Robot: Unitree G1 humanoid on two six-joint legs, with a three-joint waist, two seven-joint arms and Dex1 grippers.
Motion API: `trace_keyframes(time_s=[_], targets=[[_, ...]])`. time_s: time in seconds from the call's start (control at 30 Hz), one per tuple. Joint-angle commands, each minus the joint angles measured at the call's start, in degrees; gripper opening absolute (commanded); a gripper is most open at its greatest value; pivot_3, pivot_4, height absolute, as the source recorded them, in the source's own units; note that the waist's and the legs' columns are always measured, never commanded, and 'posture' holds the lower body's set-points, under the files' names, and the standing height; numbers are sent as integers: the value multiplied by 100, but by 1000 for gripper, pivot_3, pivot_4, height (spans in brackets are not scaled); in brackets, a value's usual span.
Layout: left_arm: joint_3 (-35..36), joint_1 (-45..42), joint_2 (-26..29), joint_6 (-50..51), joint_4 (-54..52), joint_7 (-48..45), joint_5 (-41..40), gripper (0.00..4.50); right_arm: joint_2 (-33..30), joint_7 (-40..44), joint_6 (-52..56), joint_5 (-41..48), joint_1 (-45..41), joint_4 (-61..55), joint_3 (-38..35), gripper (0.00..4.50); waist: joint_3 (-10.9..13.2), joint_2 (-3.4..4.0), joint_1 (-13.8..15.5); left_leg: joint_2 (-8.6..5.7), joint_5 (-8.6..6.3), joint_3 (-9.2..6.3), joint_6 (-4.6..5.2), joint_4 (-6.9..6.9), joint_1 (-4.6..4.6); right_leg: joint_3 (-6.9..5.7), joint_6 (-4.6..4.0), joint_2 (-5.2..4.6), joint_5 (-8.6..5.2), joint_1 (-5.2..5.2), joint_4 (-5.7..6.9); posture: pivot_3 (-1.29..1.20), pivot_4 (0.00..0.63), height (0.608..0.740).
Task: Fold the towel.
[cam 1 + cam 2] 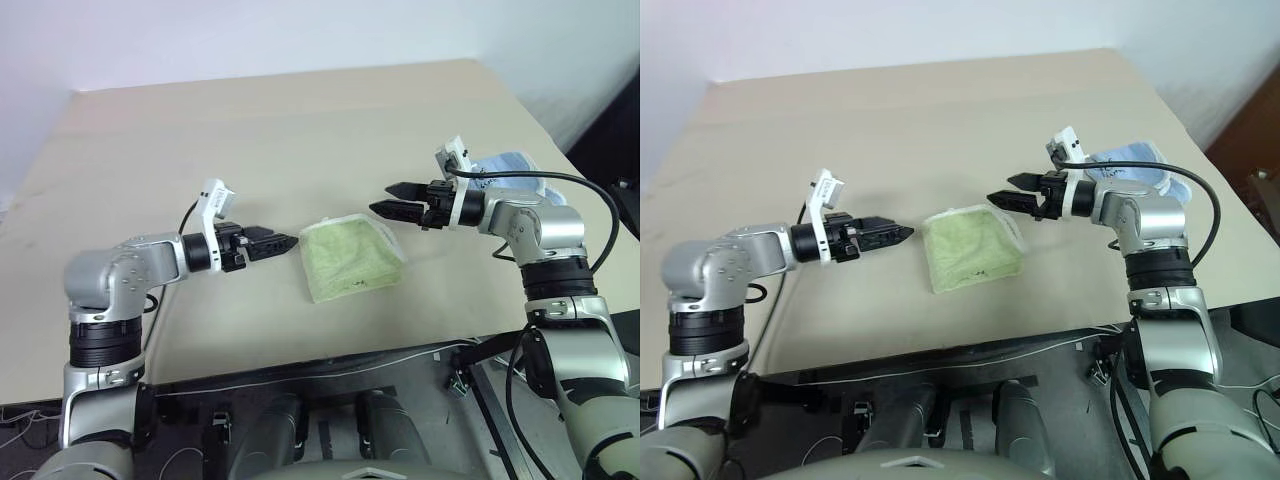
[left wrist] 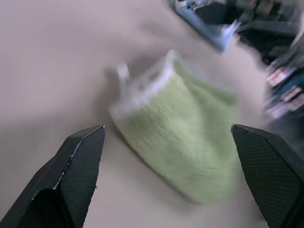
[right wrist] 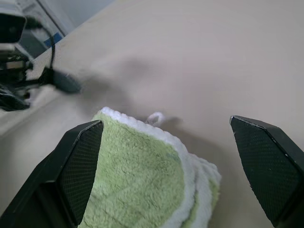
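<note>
Light yellow-green towel point(image 1: 352, 258) lies folded into a small, roughly square packet mid-table, on the beige table point(image 1: 250, 130), layered white corded edges showing on one side, small white loop point(image 3: 155, 118) sticking out from an edge, tiny dark mark on top. Left gripper point(image 1: 288, 241) hovers just beside the towel's left side, fingers spread, nothing held. Right gripper point(image 1: 385, 199) hangs above the towel's far right corner, fingers spread wide, empty. Light blue cloth point(image 1: 508, 165) sits behind the right arm near the table's right edge, well apart from the towel.
</note>
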Motion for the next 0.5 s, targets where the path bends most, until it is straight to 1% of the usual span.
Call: trace_keyframes(time_s=[0.03,0.13,0.2,0.3,0.4,0.5], targets=[[701,71,-308,596,378,1229,-939,4490,-46,-9,77,191,-96,-186,-222,4500,-1,2,2,0,0,0,0,2,0,0,0,-2,0,0,2,0,150,740],[953,246,-698,596,709,2381,-1688,4490,-233,143,88,154,-17,-309,-123,4500,-1,1,11,0,5,1,-10,4,1,2,0,-3,0,1,5,0,150,740],[1161,274,-1074,596,891,3175,-2250,4490,-527,465,-112,-34,123,-501,141,4500,0,-1,28,-1,5,1,-12,8,1,2,0,-5,0,1,6,0,150,740],[1454,184,-1561,596,1222,4257,-2996,4490,-874,942,-373,-126,207,-726,333,4500,2,-4,25,-2,-3,2,-22,13,-2,1,1,-7,0,3,6,0,150,740],[1721,57,-2013,592,1483,5219,-3461,4490,-1143,1265,-605,-268,162,-746,494,4500,2,-4,17,-2,-9,4,-18,25,-2,2,1,-7,1,5,13,0,150,740],[1713,57,-2250,439,1722,5923,-3876,4490,-1219,1310,-769,-430,78,-633,582,4500,2,-5,13,-1,-11,3,-20,47,-2,0,2,-6,0,10,29,0,150,740]])
